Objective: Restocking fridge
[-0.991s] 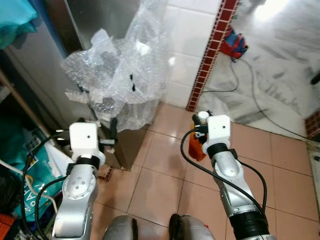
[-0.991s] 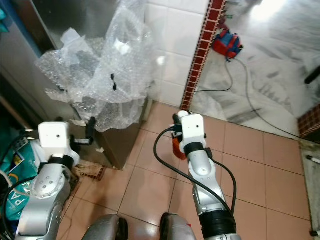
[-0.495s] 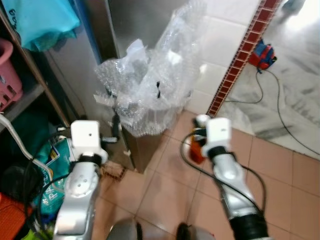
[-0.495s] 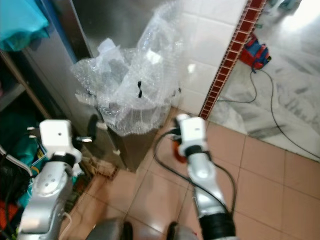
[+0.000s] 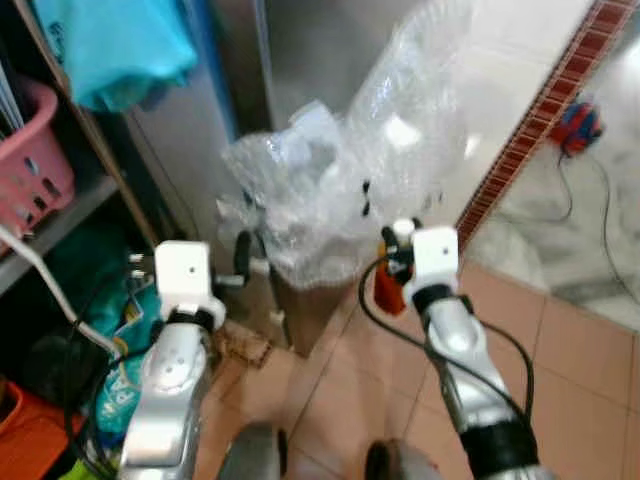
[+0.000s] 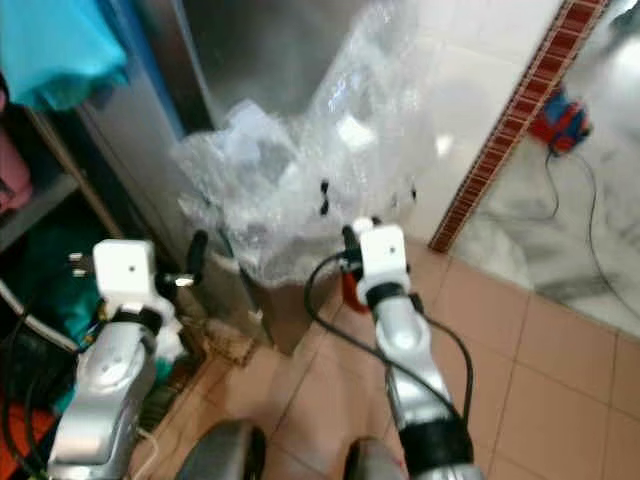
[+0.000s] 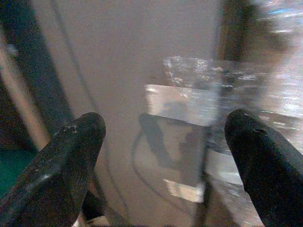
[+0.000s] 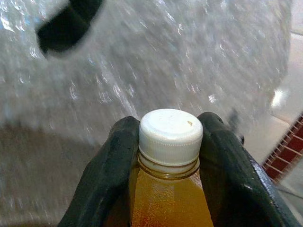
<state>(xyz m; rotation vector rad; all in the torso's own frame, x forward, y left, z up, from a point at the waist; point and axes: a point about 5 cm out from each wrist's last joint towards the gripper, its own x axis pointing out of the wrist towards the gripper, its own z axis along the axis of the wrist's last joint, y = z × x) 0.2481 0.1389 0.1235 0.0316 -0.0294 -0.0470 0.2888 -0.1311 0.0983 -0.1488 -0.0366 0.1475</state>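
Nearest, the right hand [image 8: 169,156] is clamped on a bottle [image 8: 169,198] of orange drink, its two fingers [image 8: 111,161] pinching the neck just under the white cap [image 8: 170,130]. In the head view that bottle hangs at about 10 o'clock from the right wrist, above the tiled floor [image 5: 590,330]. The left hand [image 7: 165,156] has its fingers spread wide, holding nothing, at about 10 o'clock. Beyond both hangs a heap of bubble wrap [image 5: 370,170] on the steel fridge [image 5: 330,50] at 12 o'clock.

The bottle looks full, so fairly heavy, smooth and stiff. A neck grip may let it swing; holding the body would likely be steadier.
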